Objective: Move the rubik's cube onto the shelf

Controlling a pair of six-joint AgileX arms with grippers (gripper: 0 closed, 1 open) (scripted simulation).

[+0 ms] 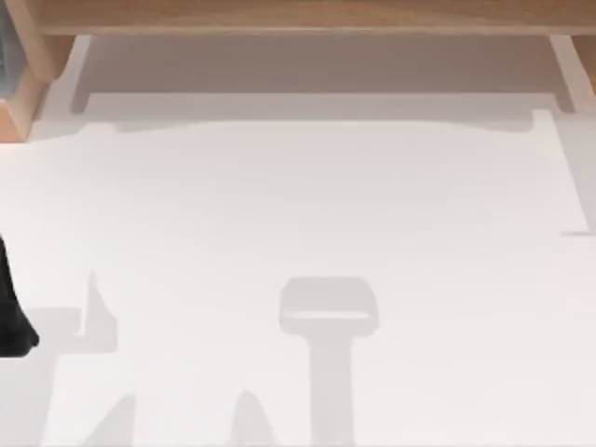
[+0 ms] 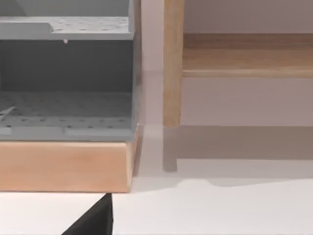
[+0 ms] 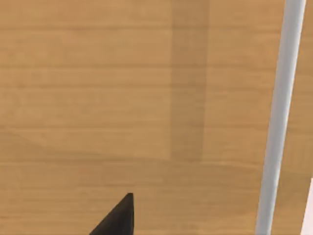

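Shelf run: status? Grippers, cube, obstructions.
Left arm parked at table's left edge. Right gripper's fingertip close over light-brown wood, the shelf; fingers' state unclear. Cube position unconfirmed. Grey rack on wooden base beside shelf's left support.

Light-brown wooden board of the shelf (image 3: pixel 98 88) lies beneath the camera, its grain running crosswise. One dark fingertip of the right gripper (image 3: pixel 117 220) juts over it. A pale grey bar (image 3: pixel 279 117) crosses the board.
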